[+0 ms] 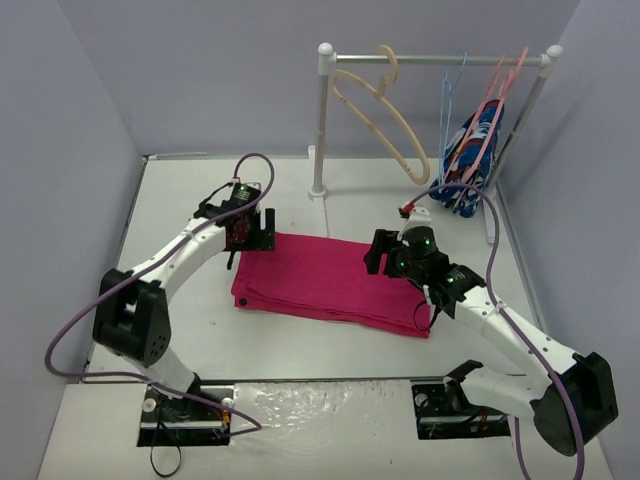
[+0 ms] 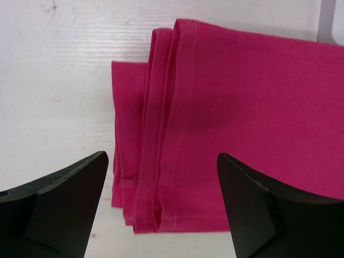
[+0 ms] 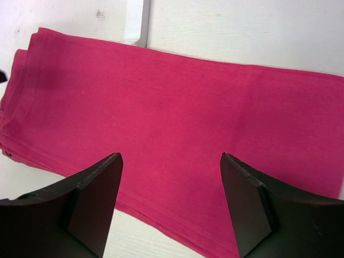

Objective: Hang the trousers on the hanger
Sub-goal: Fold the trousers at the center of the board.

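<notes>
Trousers [image 1: 325,282] lie folded flat in a long rectangle on the white table [image 1: 190,330], mid-workspace, long axis running left to right. Left gripper [image 1: 258,232] sits over the far-left corner of the fold, jaws spread wide, holding nothing. In the left wrist view its fingers [image 2: 59,199] frame the short end of the fold, with the stacked layer edges visible between them; whether the tips touch the cloth cannot be told. Right gripper [image 1: 384,254] sits over the far edge of the trousers toward their right end, jaws likewise wide apart and empty. In the right wrist view the magenta panel fills the gap between its fingers [image 3: 80,204], one long edge of the cloth crossing low between the tips. Hanger [image 1: 385,115] hangs by its hook from the left part of the white rail [image 1: 440,59] at the back of the table, tilted, well apart from both grippers and from the trousers. Blue wire hanger [image 1: 455,100] and patterned garment [image 1: 470,160] hang at the rail's right end.
</notes>
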You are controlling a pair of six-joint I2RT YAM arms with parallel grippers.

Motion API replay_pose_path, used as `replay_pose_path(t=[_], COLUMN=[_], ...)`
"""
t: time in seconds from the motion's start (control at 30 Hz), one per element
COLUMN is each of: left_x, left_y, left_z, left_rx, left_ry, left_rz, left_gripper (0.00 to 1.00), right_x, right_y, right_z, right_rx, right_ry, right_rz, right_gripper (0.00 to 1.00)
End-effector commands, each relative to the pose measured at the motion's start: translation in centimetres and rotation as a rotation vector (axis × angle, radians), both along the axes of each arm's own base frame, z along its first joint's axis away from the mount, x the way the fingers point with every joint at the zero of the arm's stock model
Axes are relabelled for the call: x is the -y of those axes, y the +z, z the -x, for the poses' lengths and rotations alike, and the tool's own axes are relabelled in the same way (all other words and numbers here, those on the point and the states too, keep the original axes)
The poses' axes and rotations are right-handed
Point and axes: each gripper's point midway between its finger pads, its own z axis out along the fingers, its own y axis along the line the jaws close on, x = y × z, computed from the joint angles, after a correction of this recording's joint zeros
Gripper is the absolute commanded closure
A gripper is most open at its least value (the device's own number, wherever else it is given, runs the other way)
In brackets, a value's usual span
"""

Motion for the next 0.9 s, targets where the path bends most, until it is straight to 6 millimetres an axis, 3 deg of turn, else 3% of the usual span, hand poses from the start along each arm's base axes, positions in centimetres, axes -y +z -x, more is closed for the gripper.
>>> replay_pose_path(t=[0.0,0.23,0.43,0.87], left_x=[1.0,1.4,1.6,2.3], left_y=[0.4,-3.0,-4.5,-4.6], left_z=[-3.8,-4.6,-3.8,-3.0], left_rx=[0.035,-0.055,-0.115,-0.127], left_ry=[0.014,0.001,-0.005,-0.014], left_rz=[-0.002,-0.040,-0.038,-0.008], left_gripper=[0.20,0.20,0.22,0.48], right_x=[1.2,3.8,5.7,6.0], right_y=[2.4,5.3,8.5,7.3], right_z=[0.2,1.8,2.8,2.7], right_rx=[0.080,0.180,0.281,0.256], right_ry=[-0.014,-0.068,-0.117,-0.128], right_rz=[-0.041,-0.036,-0.040,-0.012], right_gripper=[0.26,0.08,0.05,0.05])
